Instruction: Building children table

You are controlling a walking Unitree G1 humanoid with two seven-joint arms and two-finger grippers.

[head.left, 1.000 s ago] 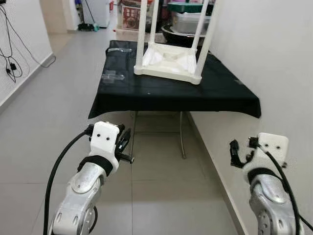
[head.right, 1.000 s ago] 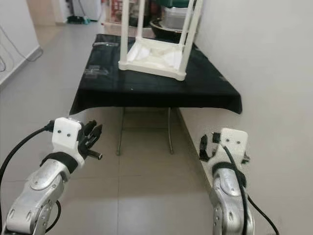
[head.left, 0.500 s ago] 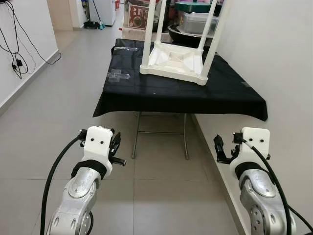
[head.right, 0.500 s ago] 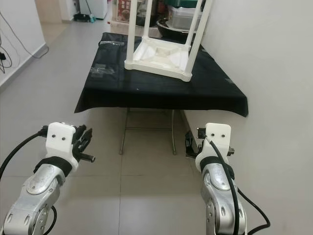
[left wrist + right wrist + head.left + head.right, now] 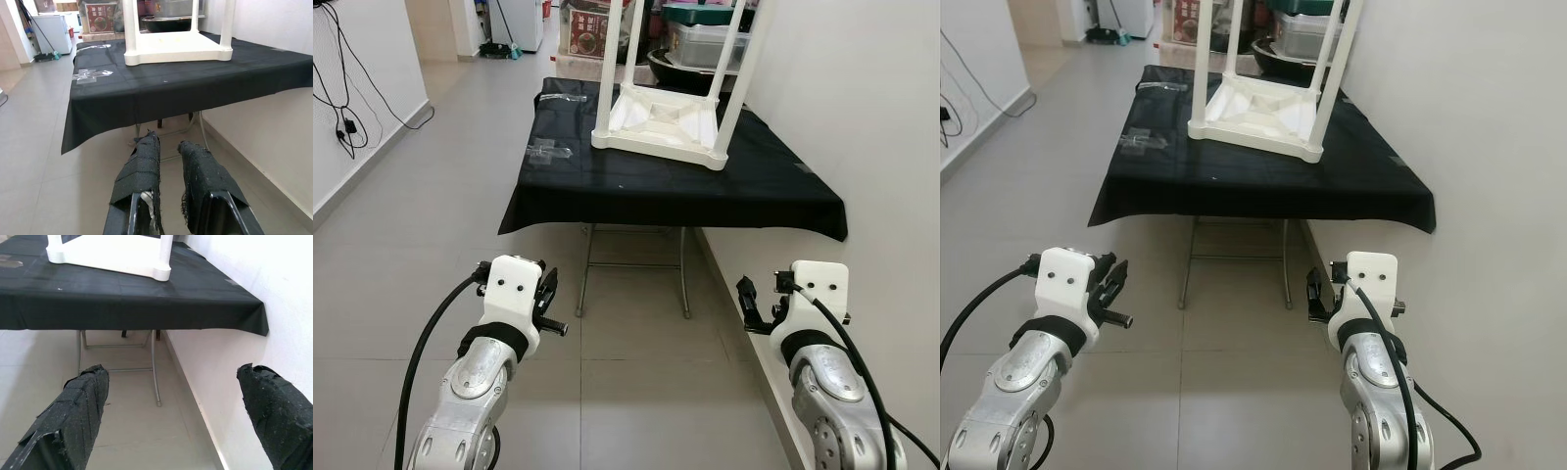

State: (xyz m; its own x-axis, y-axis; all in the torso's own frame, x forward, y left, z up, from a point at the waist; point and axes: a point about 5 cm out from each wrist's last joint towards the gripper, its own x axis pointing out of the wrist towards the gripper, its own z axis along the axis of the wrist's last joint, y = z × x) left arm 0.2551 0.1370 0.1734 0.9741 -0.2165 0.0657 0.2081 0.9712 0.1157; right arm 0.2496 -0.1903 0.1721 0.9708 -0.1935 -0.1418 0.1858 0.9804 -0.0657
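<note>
A white plastic children's table [image 5: 658, 122] stands upside down, legs up, on a folding table draped in a black cloth [image 5: 675, 191]. Pieces of clear tape are stuck on the cloth to its left. Both my arms are held low over the tiled floor, short of the cloth's front edge. The left gripper [image 5: 548, 292] has its fingers [image 5: 142, 166] close together with nothing between them. My right gripper [image 5: 750, 305] is open, its fingers [image 5: 80, 406] spread wide and empty, next to the wall.
A white wall [image 5: 862, 117] runs close along the right side of the black table. Boxes and plastic containers [image 5: 700, 34] are stacked behind it. Cables [image 5: 342, 108] hang on the left wall. Open tiled floor [image 5: 440, 186] stretches left of the table into a corridor.
The camera's view is nearly the same, and the black table sits about as far off as before. The left arm has sunk a little lower; the fingers of both hands stand as before.
</note>
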